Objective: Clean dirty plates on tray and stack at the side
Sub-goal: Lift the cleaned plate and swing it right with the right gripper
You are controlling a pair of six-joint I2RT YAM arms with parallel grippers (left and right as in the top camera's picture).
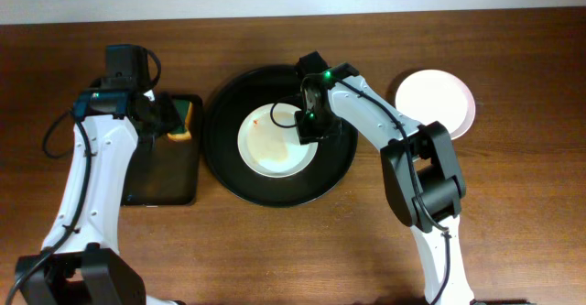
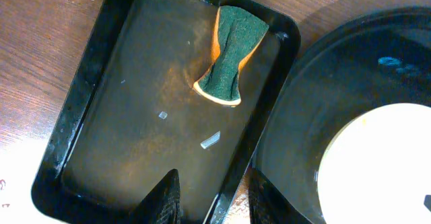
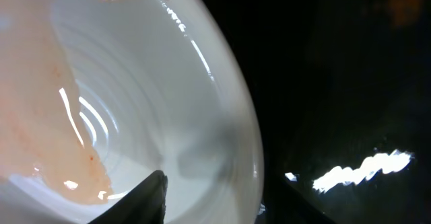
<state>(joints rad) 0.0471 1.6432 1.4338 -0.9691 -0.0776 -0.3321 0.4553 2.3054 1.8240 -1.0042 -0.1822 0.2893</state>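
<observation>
Above tray: right fingers astride plate rim, grip unclear; left fingers apart, empty.

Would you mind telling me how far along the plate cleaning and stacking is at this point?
Done: at least one white plate sits on the bare table right of the round tray. In hand: the right gripper is at the rim of a smeared plate on that tray, grip unclear; the sponge lies unheld in its rectangular tray, the left gripper open above it. Left: wiping and stacking this plate.
</observation>
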